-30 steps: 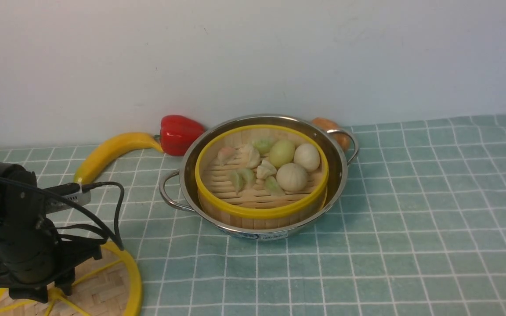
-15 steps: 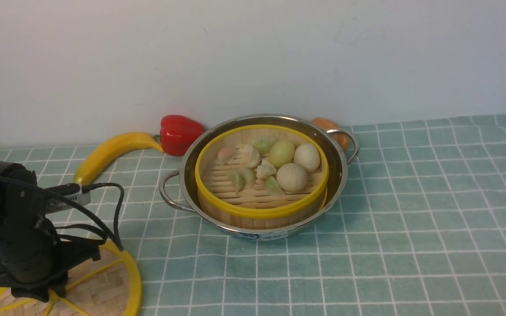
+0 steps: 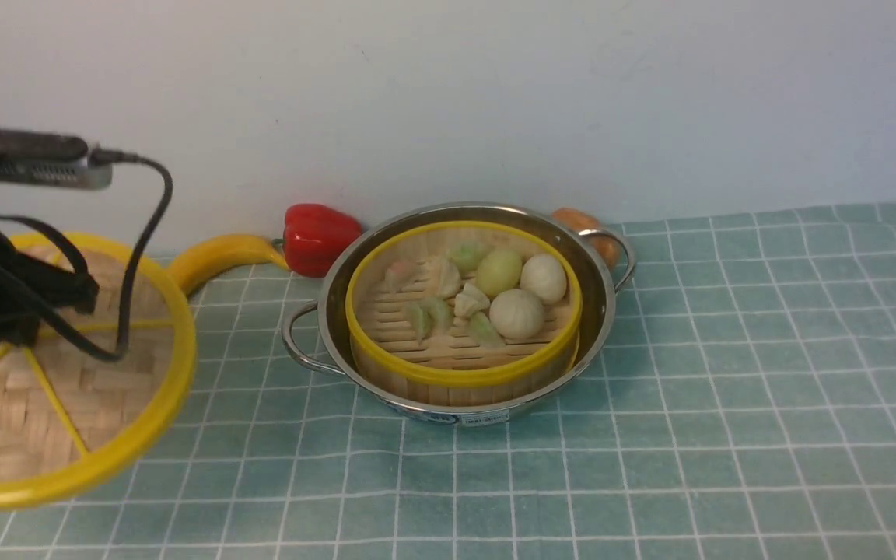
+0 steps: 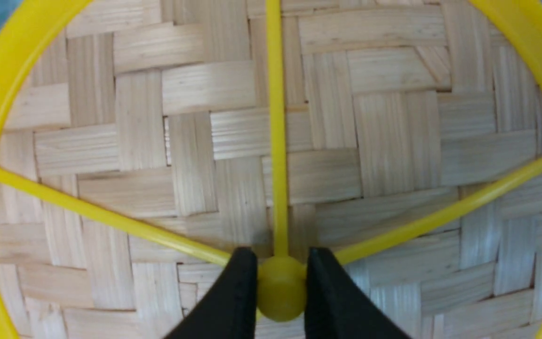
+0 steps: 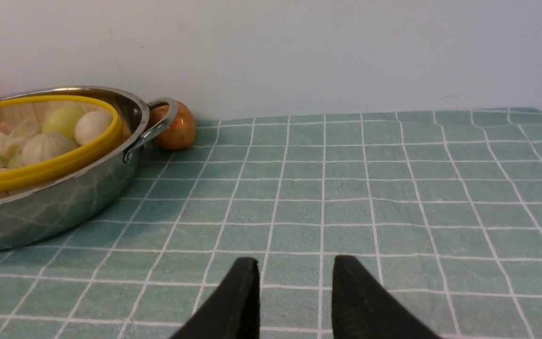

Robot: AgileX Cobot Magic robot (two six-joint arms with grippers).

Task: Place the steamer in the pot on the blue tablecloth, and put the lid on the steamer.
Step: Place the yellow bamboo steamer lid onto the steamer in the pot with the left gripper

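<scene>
The lid fills almost the whole left wrist picture. Its yellow knob sits at the lower middle, between the two black fingers of the left gripper. The fingers press on both sides of the knob, so this gripper is clenched on the lid. Three yellow spokes run from the knob out to the yellow rim.

In the front picture the lid is at the left side of the frame, tilted, with the dark arm in front of its upper left part. It appears to hang above the tablecloth. It is well apart from the pot, which stands in the middle of the frame.

The steamer sits inside the pot, uncovered, with pale buns and dumplings on its slatted floor.

The right gripper is at the bottom middle of its wrist picture. Its fingers stand apart with nothing between them, low over the bare cloth, to the right of the pot.

A small label is on the front wall of the pot, at its lower edge. It has dark marks, but the writing is too small to read. No other writing is legible.
</scene>
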